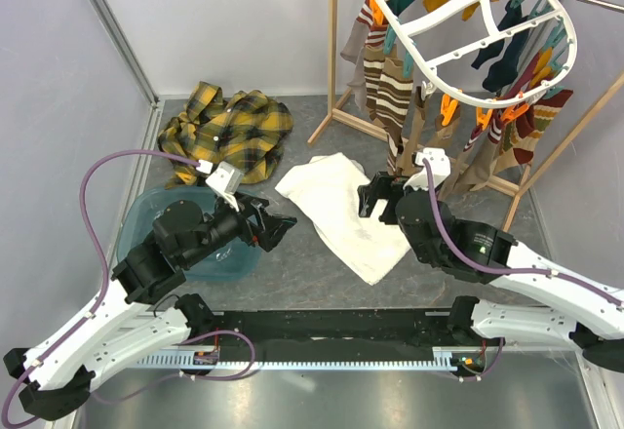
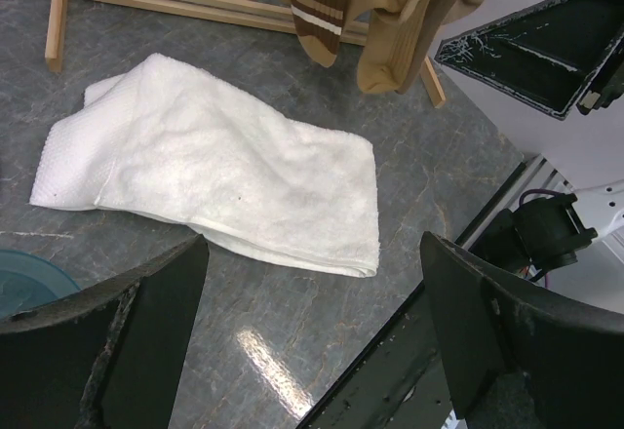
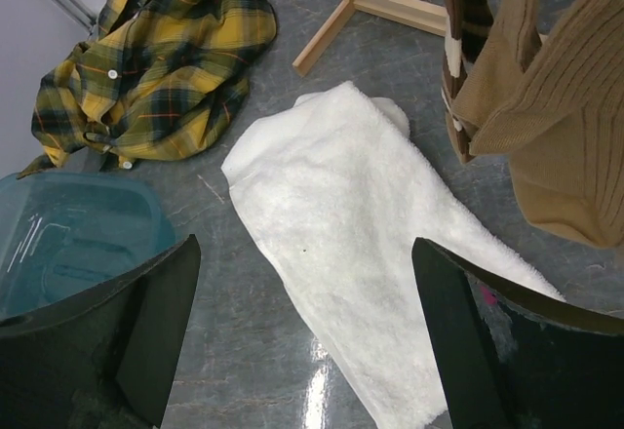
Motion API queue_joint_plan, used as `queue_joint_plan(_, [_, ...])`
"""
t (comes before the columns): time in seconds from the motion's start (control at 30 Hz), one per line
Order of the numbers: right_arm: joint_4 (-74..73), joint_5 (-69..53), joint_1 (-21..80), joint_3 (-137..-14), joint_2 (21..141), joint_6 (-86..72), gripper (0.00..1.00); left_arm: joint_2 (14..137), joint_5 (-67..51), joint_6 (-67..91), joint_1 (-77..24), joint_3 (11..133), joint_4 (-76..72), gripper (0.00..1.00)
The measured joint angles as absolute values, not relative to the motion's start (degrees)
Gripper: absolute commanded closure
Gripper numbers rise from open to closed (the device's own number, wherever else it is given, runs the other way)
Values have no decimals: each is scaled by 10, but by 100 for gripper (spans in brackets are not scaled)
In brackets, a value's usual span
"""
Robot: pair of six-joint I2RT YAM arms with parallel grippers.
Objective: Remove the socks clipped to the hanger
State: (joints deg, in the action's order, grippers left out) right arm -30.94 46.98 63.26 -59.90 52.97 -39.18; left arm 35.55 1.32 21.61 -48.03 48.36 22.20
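Socks (image 1: 388,78) hung clipped beneath the hanger (image 1: 458,55), limp and probably light, soft, yielding; best pinched high, just under a hanger clip (image 1: 448,109). Left claw (image 1: 281,226) and right claw (image 1: 374,199), both well below the hanger, gaped wide, empty.

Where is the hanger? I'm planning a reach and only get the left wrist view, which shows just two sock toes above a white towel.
Observer: The hanger hangs at the top right of the top external view, on the wooden rack, with many socks clipped around it.
Operator: Is the right arm nearer to them?
Observer: Yes. The right gripper, jaws open, sits just under the striped ones, over the white towel; its wrist view shows a tan sock close by.
Operator: What lies off to my left?
Observer: A plaid shirt, crumpled at the far left beyond the teal basin.
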Motion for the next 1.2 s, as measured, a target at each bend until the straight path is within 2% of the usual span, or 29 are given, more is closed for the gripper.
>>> queue_joint_plan(0.13, [-316,488,633,-600,548,-373,2,358,14,216,-480,484,222,4])
queue_joint_plan(0.33, [-372,579,629,-649,602,-277,2,372,14,211,-480,483,215,4])
queue_joint_plan(0.47, [-398,623,568,-711,628,-221,3,382,12,203,-480,482,210,4])
queue_joint_plan(0.67, [-417,555,385,-761,631,-171,15,386,9,198,-480,481,208,4])
queue_joint_plan(0.87, [-416,490,349,-773,648,-150,25,394,-4,198,-480,481,208,5])
queue_joint_plan(0.97, [-407,458,343,-773,657,-147,36,400,-6,198,-480,480,207,5])
queue_joint_plan(1.0, [-404,451,342,-773,658,-147,45,403,-6,199,-480,480,207,5])
queue_joint_plan(1.07, [-396,446,342,-772,658,-146,56,409,-7,199,-480,480,206,5])
queue_joint_plan(1.17, [-381,446,342,-767,657,-149,67,415,-13,199,-480,480,204,5])
queue_joint_plan(1.2, [-376,447,341,-762,656,-150,76,417,-16,199,-480,480,204,5])
